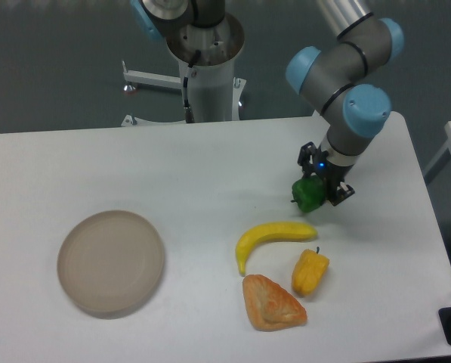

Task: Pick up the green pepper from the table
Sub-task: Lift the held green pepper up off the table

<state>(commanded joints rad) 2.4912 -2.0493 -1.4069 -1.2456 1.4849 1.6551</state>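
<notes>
One shiny, lumpy green pepper (309,195) is sitting squeezed in the hand (321,188), just above the white worktop (210,166). One curved yellow banana (273,238), one yellow-orange pepper (310,273), one bumpy orange pastry (273,303) and one round tan plate (110,262) are lying on the smooth worktop.

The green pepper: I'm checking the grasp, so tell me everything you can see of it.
The green pepper is small, glossy, dark green, lumpy and rounded, with a tiny dark nub at its left edge. It sits at the tip of the gripper, whose black fingers close around its upper right side, hiding part of it. It lies over the white table, just above the banana's right end, apart from it. Whether it is lifted off the surface cannot be told.
</notes>
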